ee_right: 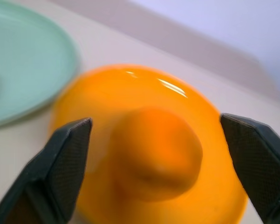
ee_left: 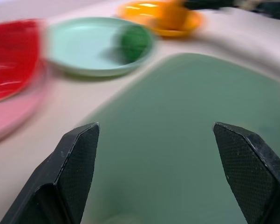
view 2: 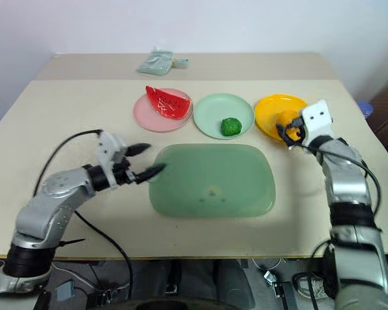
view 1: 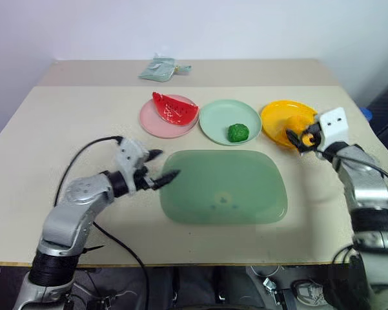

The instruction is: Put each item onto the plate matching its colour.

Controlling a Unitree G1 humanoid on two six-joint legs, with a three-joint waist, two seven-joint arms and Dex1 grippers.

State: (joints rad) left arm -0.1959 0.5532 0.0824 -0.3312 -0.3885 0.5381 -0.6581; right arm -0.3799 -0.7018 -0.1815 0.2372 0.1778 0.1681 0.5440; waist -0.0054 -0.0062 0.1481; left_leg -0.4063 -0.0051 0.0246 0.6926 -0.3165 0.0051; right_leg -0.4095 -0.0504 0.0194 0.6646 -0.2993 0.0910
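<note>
I see three round plates in a row. On the pink plate (view 1: 156, 120) at 9 o'clock the red watermelon wedge (view 1: 175, 108) lies; the mint plate (view 1: 214, 123) carries the bumpy green ball (view 1: 238, 132); the yellow-orange plate (view 1: 275, 115) at 3 o'clock bears the orange fruit (ee_right: 156, 151).

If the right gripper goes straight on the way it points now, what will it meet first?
Most likely the orange fruit, which lies on the yellow plate between the open fingers of the right gripper. Depth is unclear, so how near it is cannot be judged.
</note>
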